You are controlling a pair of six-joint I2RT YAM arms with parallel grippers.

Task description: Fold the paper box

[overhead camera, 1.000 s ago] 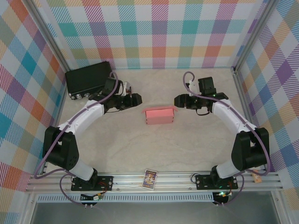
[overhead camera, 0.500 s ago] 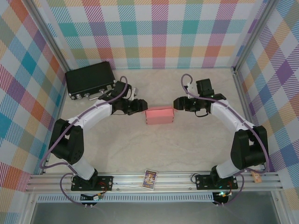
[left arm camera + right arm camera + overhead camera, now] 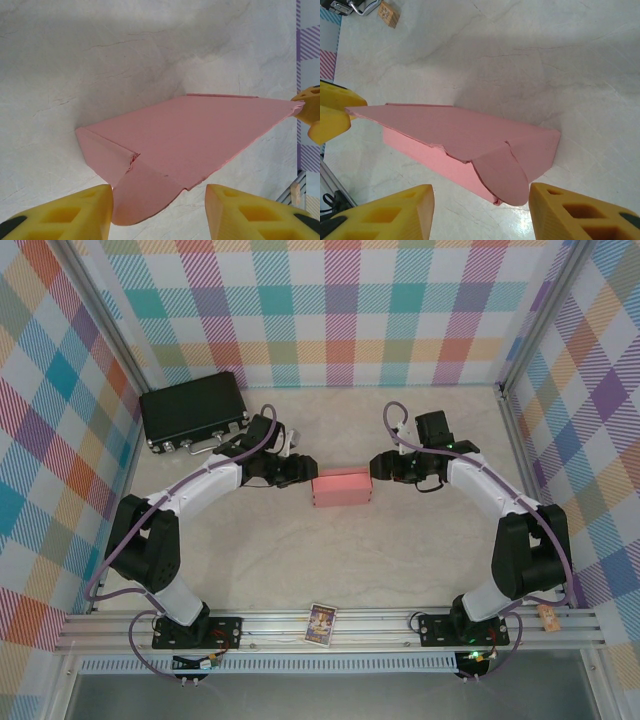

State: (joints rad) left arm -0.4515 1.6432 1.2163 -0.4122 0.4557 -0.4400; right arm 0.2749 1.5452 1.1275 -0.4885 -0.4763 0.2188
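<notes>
The paper box point(image 3: 341, 486) is a small salmon-pink rectangular box lying mid-table. My left gripper point(image 3: 304, 473) is at its left end, open, and its yellow fingers straddle the rounded end flap point(image 3: 145, 192). That flap touches the left finger point(image 3: 75, 215) and stands apart from the other. My right gripper point(image 3: 378, 468) is at the box's right end, also open. Its fingers stand on either side of the rounded flap point(image 3: 502, 175), which hangs over that end. The box's top point(image 3: 200, 135) point(image 3: 445, 127) looks closed, with a slightly raised long edge.
A black hard case point(image 3: 192, 412) with metal latches sits at the back left, behind the left arm. A small printed card point(image 3: 321, 622) leans on the front rail. Plaid walls enclose the table on three sides.
The left gripper has moved right up to the box's left end and its jaws have narrowed. The right gripper has shifted slightly at the right end. The raised right flap now lies lower.
</notes>
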